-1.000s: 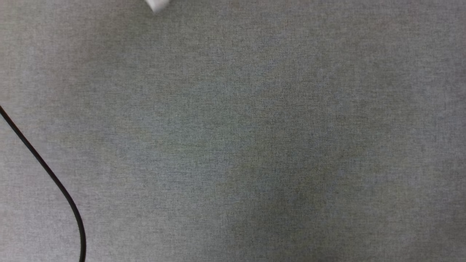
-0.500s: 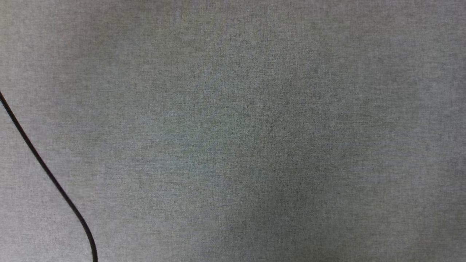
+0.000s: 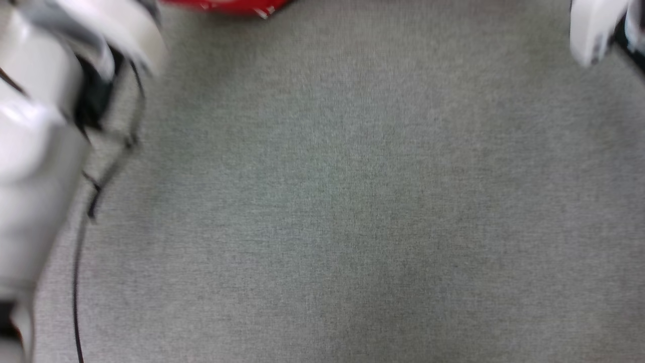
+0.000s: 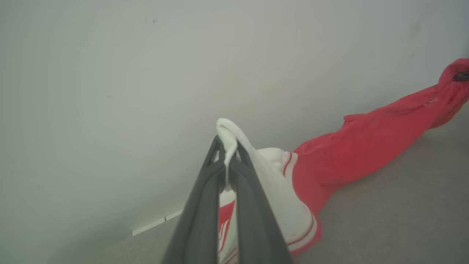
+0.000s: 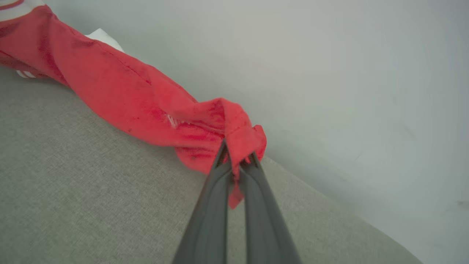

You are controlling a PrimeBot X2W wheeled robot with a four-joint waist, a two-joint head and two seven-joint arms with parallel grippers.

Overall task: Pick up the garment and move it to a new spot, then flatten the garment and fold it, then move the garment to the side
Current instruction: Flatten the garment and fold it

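White sleeve cloth is pinched in the pressed-together fingers of the left gripper (image 4: 227, 146); the right gripper (image 5: 236, 156) nips a red edge. From the left fingers the garment (image 4: 366, 146) runs long toward two o'clock (ten o'clock from the right), sagging on grey fabric (image 5: 91, 190), wall (image 4: 128, 73) close behind.

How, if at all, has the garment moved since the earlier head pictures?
Cannot tell: the garment now shows at top, but the whole view may have shifted too; nothing fixed.
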